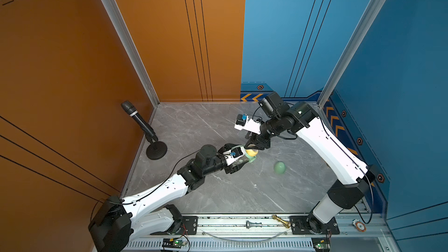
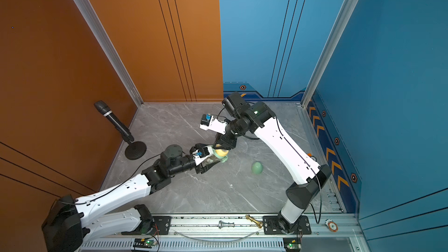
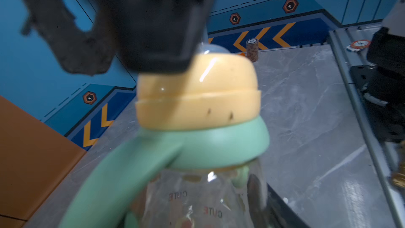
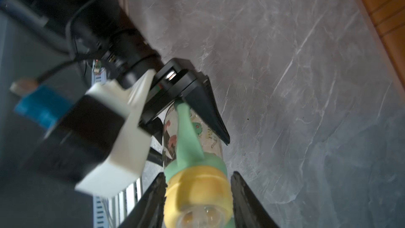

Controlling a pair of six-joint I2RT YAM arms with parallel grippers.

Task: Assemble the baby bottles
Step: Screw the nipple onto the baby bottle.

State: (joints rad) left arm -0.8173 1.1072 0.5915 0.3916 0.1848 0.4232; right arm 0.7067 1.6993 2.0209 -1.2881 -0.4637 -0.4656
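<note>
Yellow collar (image 4: 198, 190) sits on handled bottle (image 4: 192, 137) gripped by left tool (image 1: 238, 163); right tool (image 4: 197, 196) straddles it (grip unclear); dome cap (image 1: 279, 167) remains beyond.

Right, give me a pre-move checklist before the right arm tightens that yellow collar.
1. Left tool clamped on the clear bottle: ok.
2. Green handle ring seated under the yellow collar: ok.
3. Right tool straddling the collar, one finger on each side: ok.
4. Right tool's grip firm on the collar: cannot tell; the fingers look about touching.
5. Collar fully screwed down: cannot tell.
6. Green dome cap free on the table for the last step: ok.
</note>
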